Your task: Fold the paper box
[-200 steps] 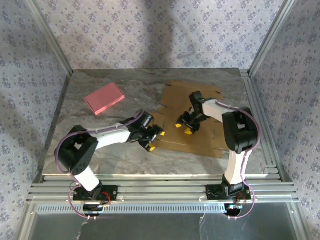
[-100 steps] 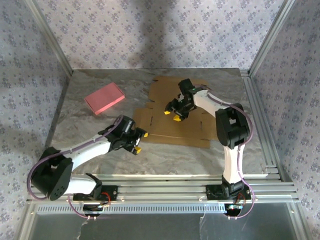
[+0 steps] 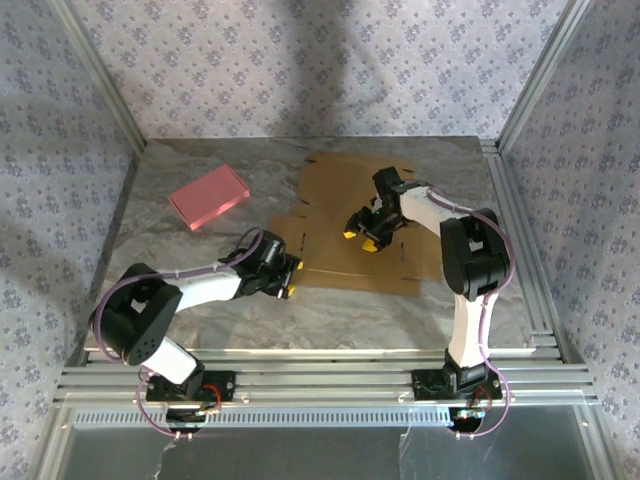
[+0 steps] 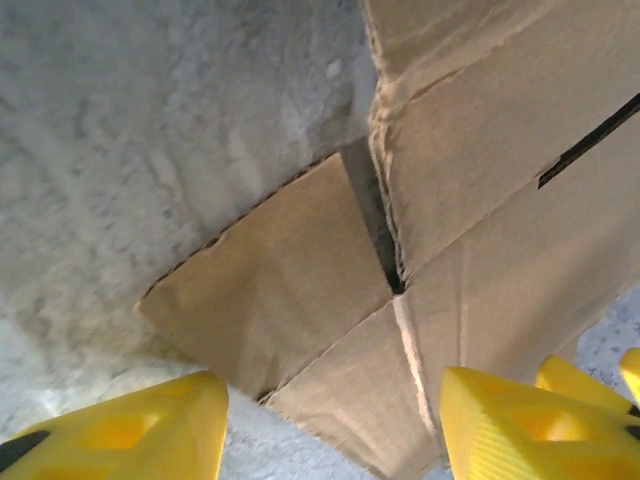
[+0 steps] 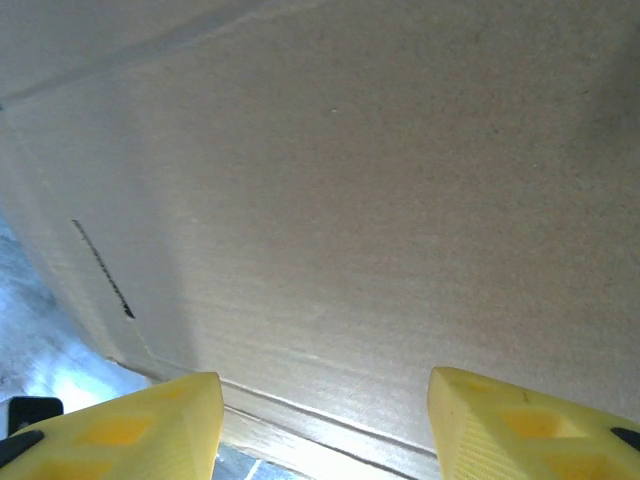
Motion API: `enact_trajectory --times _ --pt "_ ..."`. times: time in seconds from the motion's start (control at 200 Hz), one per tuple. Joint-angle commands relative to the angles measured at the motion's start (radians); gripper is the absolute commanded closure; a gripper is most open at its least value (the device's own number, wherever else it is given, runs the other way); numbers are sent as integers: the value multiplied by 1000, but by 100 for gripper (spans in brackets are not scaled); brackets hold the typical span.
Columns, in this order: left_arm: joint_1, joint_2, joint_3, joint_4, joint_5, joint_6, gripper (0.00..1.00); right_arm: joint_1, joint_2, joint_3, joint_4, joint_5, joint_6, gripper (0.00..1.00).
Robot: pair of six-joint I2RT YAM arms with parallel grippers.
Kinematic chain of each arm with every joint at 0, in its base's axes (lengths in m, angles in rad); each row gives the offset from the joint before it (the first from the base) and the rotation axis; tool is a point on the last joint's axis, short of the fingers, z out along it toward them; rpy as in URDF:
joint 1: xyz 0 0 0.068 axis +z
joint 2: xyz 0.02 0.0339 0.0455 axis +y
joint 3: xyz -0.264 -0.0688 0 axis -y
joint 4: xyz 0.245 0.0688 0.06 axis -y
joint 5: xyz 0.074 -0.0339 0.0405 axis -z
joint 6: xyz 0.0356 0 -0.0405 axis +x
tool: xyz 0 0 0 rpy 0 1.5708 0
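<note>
A: What does the overhead camera show?

B: The paper box (image 3: 330,190), a flat creased sheet of brown cardboard, lies on the grey marbled counter (image 3: 160,235), right of centre. The left end effector (image 3: 292,279) sits low at the sheet's near left corner. The right end effector (image 3: 361,241) is over the middle of the sheet. A pink flat rectangle (image 3: 209,196) lies well apart, at far left.

A: And the left wrist camera?

B: The left end effector (image 4: 330,435) has its yellow fingers (image 4: 130,435) spread apart, gripping nothing. Beyond them a corner flap (image 4: 270,290) of the paper box (image 4: 490,200) juts out over the counter (image 4: 150,130). A dark slit is cut near the right edge.

A: The right wrist camera?

B: The right end effector (image 5: 325,420) has its jaws parted and empty, close above the paper box (image 5: 350,180). A thin slit marks the cardboard at left, and a sliver of counter (image 5: 30,330) shows at lower left.
</note>
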Motion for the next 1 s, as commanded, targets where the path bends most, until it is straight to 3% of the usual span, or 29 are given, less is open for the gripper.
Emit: enact_trajectory --times 0.0,0.135,0.29,0.45,0.63,0.735,0.82,0.994 --pt "-6 21 23 75 -34 -28 49 2 9 -5 -14 1 -28 42" --pt "-5 5 16 70 -56 -11 62 2 6 -10 -19 -4 -32 42" --pt "-7 -12 11 90 -73 0 86 1 -26 -5 -32 2 -38 42" --pt "-6 -31 45 58 -79 36 100 2 -92 -5 -68 25 -52 42" --pt "-5 -65 84 -61 -77 59 100 3 -217 -79 -61 63 -24 42" --pt "22 -99 79 -143 -59 49 83 -18 -293 -134 -75 129 -35 42" --pt "70 -105 98 -179 -17 102 69 -90 -338 -193 -47 125 -23 41" --pt "156 -90 162 -334 74 208 52 -138 -268 -160 -68 109 -61 41"
